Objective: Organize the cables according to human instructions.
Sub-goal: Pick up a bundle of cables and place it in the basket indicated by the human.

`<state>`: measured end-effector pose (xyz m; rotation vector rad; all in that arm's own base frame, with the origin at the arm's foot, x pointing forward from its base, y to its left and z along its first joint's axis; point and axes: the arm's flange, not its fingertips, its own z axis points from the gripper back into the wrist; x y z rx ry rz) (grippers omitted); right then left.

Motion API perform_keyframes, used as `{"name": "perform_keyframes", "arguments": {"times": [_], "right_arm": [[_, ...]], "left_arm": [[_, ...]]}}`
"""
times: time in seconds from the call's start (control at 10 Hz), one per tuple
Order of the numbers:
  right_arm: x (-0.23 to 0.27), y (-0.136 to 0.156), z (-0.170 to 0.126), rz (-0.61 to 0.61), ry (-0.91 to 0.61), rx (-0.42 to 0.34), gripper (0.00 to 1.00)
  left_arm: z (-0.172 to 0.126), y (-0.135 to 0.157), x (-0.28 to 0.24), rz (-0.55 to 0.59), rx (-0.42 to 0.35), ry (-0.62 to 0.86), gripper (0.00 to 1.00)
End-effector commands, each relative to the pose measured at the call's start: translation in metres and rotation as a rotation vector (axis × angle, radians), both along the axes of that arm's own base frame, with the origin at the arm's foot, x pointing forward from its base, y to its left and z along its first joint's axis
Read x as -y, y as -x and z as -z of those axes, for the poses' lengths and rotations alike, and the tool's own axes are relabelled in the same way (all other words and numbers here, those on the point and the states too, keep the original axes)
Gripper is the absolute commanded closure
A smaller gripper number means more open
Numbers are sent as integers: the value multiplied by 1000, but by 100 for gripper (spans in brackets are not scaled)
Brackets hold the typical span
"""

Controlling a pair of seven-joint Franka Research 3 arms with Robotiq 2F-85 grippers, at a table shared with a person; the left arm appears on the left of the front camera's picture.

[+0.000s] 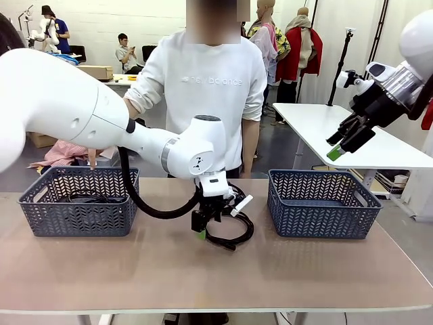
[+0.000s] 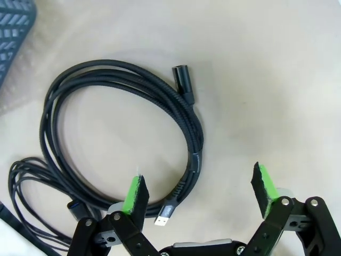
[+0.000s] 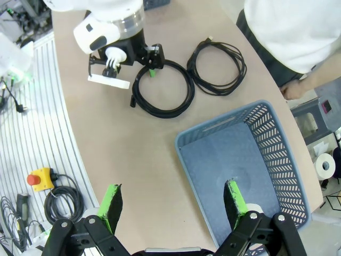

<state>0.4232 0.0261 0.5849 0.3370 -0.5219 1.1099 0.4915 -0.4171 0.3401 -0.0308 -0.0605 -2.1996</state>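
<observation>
Two black coiled cables lie at mid-table. The thicker cable (image 2: 185, 120) (image 1: 246, 231) (image 3: 160, 112) has a round plug and a USB end. A thinner cable (image 2: 20, 176) (image 3: 214, 90) lies beside it. My left gripper (image 2: 200, 189) (image 1: 201, 229) (image 3: 152, 66) is open, low over the thicker coil, with one side of the loop between its green pads. My right gripper (image 3: 173, 202) (image 1: 342, 143) is open and holds nothing, high above the right blue basket (image 3: 224, 121) (image 1: 321, 203). Another cable (image 1: 88, 198) rests in the left blue basket (image 1: 78, 217).
A person in a white sweater stands at the far edge, one hand (image 1: 91, 157) behind the left basket. The right basket holds nothing. Off the table's side are a red stop button (image 3: 33, 178) and loose wires (image 3: 64, 198).
</observation>
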Motion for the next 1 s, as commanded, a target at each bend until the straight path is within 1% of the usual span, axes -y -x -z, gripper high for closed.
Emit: {"name": "perform_keyframes", "arguments": {"times": [0.0, 0.3, 0.5, 0.7, 0.8, 0.9], "right_arm": [[0, -1, -3, 1, 3, 2, 0], [0, -1, -3, 1, 3, 2, 0], [0, -1, -3, 1, 3, 2, 0], [0, -1, -3, 1, 3, 2, 0], [0, -1, -3, 1, 3, 2, 0], [0, -1, -3, 1, 3, 2, 0]], "left_arm": [[1, 4, -1, 42, 8, -12, 0], [11, 7, 4, 46, 11, -21, 0], [13, 5, 3, 46, 18, -26, 0], [16, 3, 1, 48, 10, -21, 0], [17, 3, 1, 51, 11, -16, 20], [17, 4, 1, 49, 10, -16, 20]]}}
